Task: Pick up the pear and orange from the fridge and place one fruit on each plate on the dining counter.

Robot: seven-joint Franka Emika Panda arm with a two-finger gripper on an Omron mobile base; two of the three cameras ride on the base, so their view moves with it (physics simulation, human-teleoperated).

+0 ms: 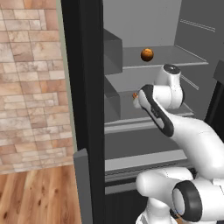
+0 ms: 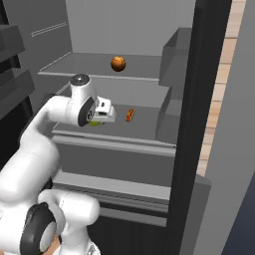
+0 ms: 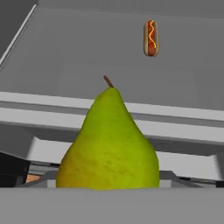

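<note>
The yellow-green pear (image 3: 109, 144) stands upright and close in the hand view, its stem pointing up, in front of a shelf edge of the fridge (image 1: 85, 87). My gripper (image 2: 97, 121) reaches into the fridge at the middle shelf and is shut on the pear, a sliver of which (image 2: 94, 123) peeks out under the hand. The fruit hides the fingertips. The orange (image 1: 147, 54) rests alone on the upper shelf, above and behind the hand, and appears as the round orange ball (image 2: 118, 63) in the right base view.
A small hot dog (image 3: 151, 38) lies on the middle shelf (image 2: 144, 119) beyond the pear. Grey door bins (image 1: 113, 57) line the left wall. The black door frame (image 2: 206, 99) rises close on the right. A brick wall (image 1: 30, 87) and wood floor lie left.
</note>
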